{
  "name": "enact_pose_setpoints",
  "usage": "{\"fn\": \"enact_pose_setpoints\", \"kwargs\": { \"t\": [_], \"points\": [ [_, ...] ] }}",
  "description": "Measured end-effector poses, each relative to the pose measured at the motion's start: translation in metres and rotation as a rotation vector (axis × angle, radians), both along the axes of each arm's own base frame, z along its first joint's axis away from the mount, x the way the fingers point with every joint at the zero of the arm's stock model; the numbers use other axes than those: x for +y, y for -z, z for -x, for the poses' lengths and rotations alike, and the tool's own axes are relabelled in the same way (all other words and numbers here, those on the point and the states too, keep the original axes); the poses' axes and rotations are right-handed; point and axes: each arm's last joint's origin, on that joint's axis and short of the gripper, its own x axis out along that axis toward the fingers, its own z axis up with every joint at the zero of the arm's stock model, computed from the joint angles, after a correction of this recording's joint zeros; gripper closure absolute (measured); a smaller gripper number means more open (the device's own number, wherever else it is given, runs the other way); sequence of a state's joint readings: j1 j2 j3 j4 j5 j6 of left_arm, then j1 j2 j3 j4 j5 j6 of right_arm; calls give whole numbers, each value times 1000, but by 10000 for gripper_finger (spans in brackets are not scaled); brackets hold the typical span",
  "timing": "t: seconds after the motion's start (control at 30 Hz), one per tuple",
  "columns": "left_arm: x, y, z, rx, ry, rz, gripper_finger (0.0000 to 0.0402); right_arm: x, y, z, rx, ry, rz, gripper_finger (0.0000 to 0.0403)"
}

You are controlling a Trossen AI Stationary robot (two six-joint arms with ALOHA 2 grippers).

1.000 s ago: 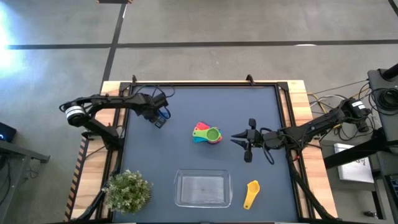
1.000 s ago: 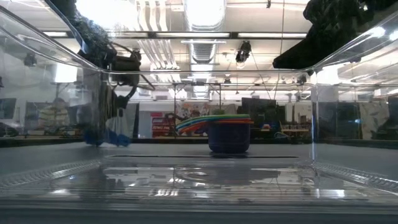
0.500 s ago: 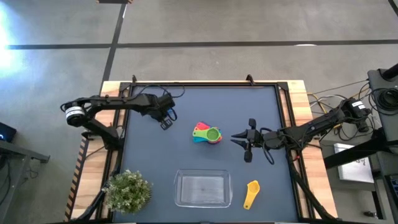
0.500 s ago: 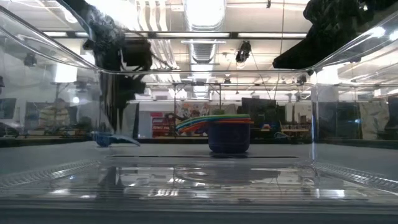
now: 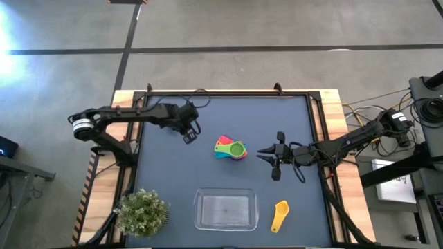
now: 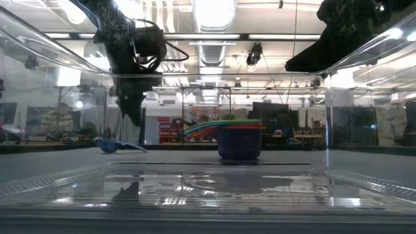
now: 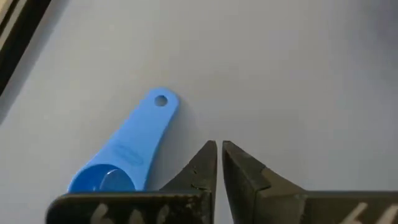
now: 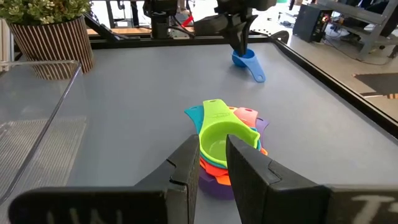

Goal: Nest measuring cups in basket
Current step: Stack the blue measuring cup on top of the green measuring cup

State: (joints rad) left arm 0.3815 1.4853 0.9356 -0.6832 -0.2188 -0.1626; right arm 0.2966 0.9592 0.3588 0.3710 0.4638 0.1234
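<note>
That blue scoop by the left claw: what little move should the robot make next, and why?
Probably open the left gripper and shift it over the blue cup to grasp it. Its fingers are shut on nothing, and the cup lies loose on the table beside them, apart from the nested stack and outside the clear basket. The right gripper waits beside the stack.

A robotics lab or workshop hall. The low view's upper half shows an open industrial ceiling with bright strip lights [image 6: 208, 13] and bare silver ducts [image 6: 209, 49], with cluttered workbenches across the middle background. From above, a polished grey concrete floor [image 5: 277, 28] surrounds the wood-edged grey desk [image 5: 228, 114], with loose cables [image 5: 360, 111] at right.
</note>
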Motion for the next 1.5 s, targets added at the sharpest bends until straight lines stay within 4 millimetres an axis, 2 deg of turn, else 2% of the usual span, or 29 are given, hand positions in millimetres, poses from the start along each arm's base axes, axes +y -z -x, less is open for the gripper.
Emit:
{"fn": "enact_pose_setpoints", "kwargs": {
  "t": [0.3, 0.5, 0.83, 0.97, 1.17, 1.27, 1.37, 1.5],
  "points": [
    [28, 2, 20, -11, -394, -20, 321, 0, 0, 0, 0, 0, 0, 335],
    [39, 8, 31, -19, -507, 21, 293, 0, 0, 0, 1, -1, 3, 335],
    [53, 8, 24, -135, -535, -14, 287, 0, 0, 0, 0, -1, 3, 335],
    [58, 21, 14, -146, -505, 20, 287, 0, 0, 0, -1, 0, 0, 335],
    [70, 48, -5, -41, -453, 71, 287, 0, 0, 0, -1, 0, 0, 335],
    [73, 53, -12, -19, -416, 108, 287, 0, 0, 0, -1, 0, 0, 335],
    [70, 54, -15, -11, -372, 163, 287, 0, 0, 0, 0, 0, 1, 335],
    [55, 43, -18, -24, -315, 167, 288, 0, 0, 0, 6, -1, 5, 335]
  ]
}}
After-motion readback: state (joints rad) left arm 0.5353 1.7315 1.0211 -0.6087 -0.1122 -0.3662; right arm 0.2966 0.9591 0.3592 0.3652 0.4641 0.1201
